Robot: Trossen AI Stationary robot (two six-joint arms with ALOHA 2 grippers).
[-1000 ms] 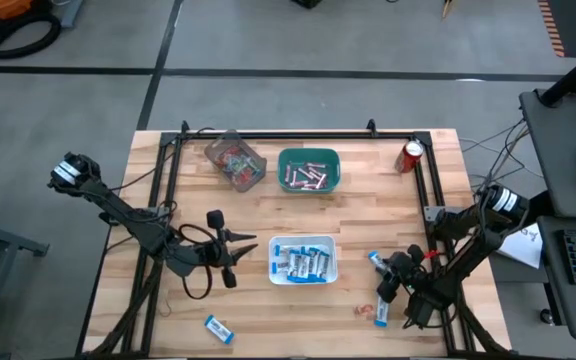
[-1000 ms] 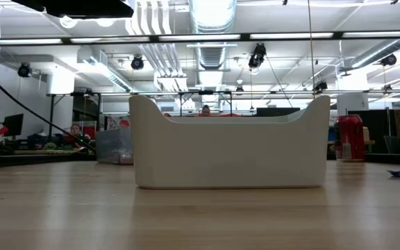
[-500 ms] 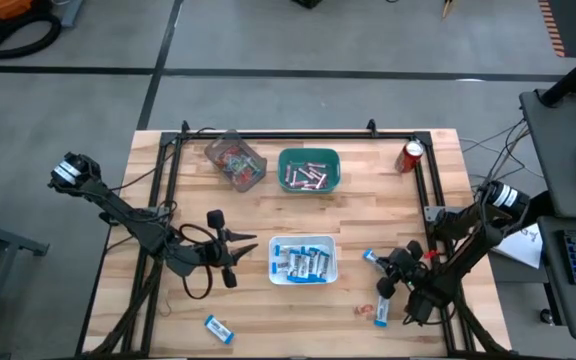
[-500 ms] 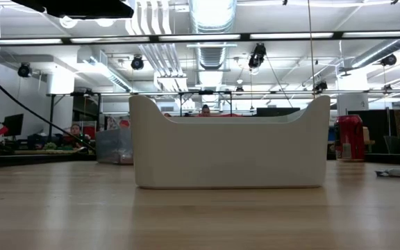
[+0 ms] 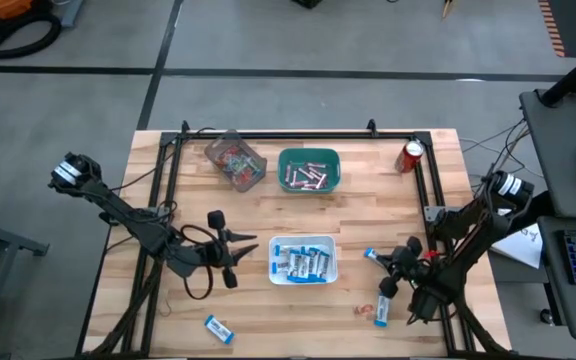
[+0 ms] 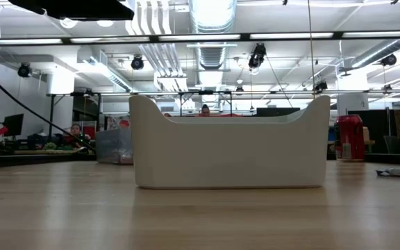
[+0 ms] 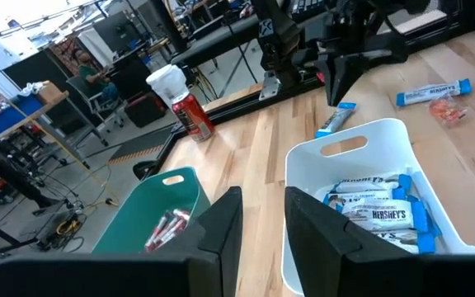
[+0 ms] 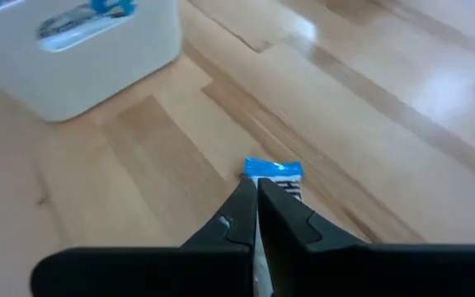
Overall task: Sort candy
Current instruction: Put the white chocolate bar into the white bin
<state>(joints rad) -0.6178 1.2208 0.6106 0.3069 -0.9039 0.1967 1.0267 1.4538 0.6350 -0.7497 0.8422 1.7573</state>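
Right gripper has just shut above a blue-and-white packet right of the white bin, so opening looks next; left gripper waits, fingers narrowly apart.

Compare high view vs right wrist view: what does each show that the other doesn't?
Only the high view: the left gripper idle left of the white bin, the green bin, clear bin, red can, and loose packets near the front edge.

Only the right wrist view: the right gripper shut above a blue-and-white packet.

Both: the white bin and the wooden table.
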